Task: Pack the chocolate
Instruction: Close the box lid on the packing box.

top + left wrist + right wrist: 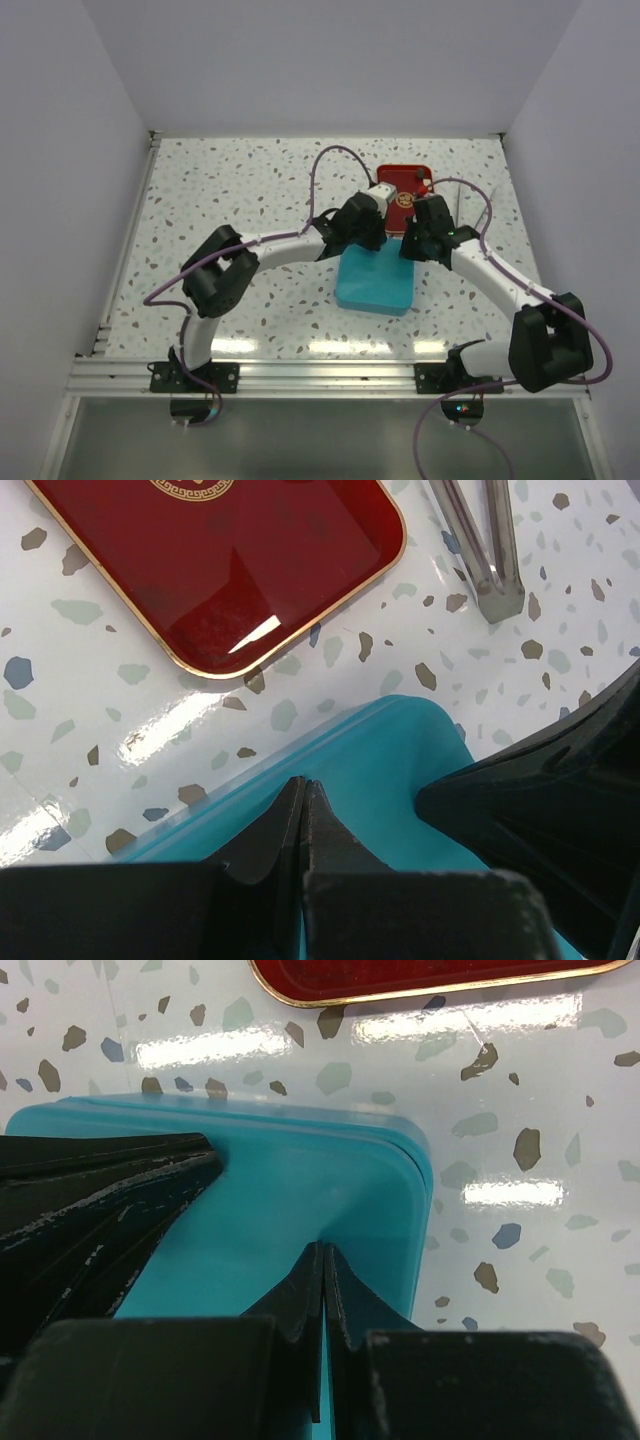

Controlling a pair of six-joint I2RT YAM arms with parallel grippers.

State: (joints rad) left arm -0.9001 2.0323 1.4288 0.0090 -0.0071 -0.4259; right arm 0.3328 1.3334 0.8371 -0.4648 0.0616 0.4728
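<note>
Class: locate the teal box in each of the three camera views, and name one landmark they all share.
Top external: teal box, centre, nearer than the red tray.
Left wrist: bottom middle, below the tray's corner.
Right wrist: centre and left, below the tray's edge.
Shared landmark: the gold-rimmed red tray.

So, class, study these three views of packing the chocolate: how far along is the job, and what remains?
Done, apparently: no chocolate shows, the visible part of the red tray is bare, the tongs lie aside, and the teal box looks closed. In hand: the left tool and right tool, both shut, sit over it. Left: probably just pressing it shut and pulling away.
</note>
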